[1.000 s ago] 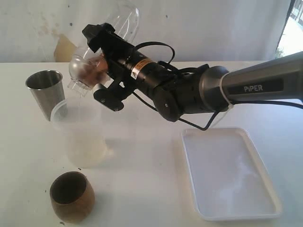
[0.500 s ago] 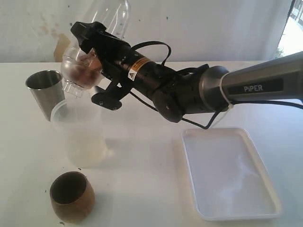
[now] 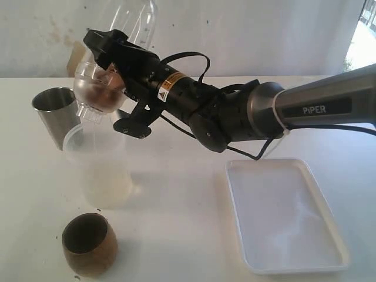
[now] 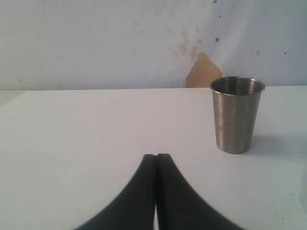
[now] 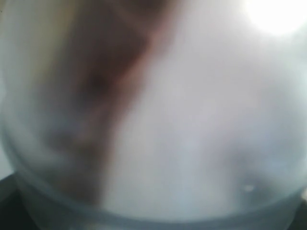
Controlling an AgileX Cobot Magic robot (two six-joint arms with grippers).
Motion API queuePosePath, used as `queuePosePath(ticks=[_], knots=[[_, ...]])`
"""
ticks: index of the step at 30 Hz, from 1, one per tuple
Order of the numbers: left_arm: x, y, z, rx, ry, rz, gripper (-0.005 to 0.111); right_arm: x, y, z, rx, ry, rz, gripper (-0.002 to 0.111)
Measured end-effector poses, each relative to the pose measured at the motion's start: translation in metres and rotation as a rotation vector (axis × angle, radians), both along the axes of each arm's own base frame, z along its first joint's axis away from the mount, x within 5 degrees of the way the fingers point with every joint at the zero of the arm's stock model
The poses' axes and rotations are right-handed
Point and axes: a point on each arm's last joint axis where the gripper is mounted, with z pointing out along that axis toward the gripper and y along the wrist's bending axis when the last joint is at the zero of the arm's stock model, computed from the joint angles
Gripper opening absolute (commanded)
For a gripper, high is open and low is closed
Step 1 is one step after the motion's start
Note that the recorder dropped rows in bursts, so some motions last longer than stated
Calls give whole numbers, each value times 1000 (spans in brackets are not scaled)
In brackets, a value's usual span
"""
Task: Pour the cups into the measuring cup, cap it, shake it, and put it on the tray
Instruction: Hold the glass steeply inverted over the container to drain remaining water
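While the capped measuring cup [image 3: 138, 20] was clamped tilted in the right gripper [image 3: 117, 79], apparently for shaking, the left gripper [image 4: 156, 160] was closed empty and the tray [image 3: 282, 217] unused.

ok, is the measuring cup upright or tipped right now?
Tipped, close to upside down. Exterior view: the measuring cup has its base up toward the wall, its dome cap down-left with brown contents gathered inside.

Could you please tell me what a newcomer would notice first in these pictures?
The right end effector holds the capped measuring cup aloft, tipped cap-down, brown contents gathered in the cap, above the frosted cup at the left. The white tray lies at the right, and the wooden cup stands front left.
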Motion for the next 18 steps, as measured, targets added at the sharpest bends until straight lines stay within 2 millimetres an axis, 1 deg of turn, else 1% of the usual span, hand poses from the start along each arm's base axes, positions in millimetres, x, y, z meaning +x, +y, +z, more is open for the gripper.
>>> queuePosePath(ticks=[8,10,13,15,18], knots=[[0,0,0,0,0,0,0,5,-6,0,74,53,-69,0],[0,0,0,0,0,0,0,8,-11,0,89,64,-93,0],[0,0,0,0,0,0,0,17,-25,0,95,71,-135,0],[0,0,0,0,0,0,0,20,-31,0,98,74,-153,0],[0,0,0,0,0,0,0,21,-33,0,94,74,-156,0]])
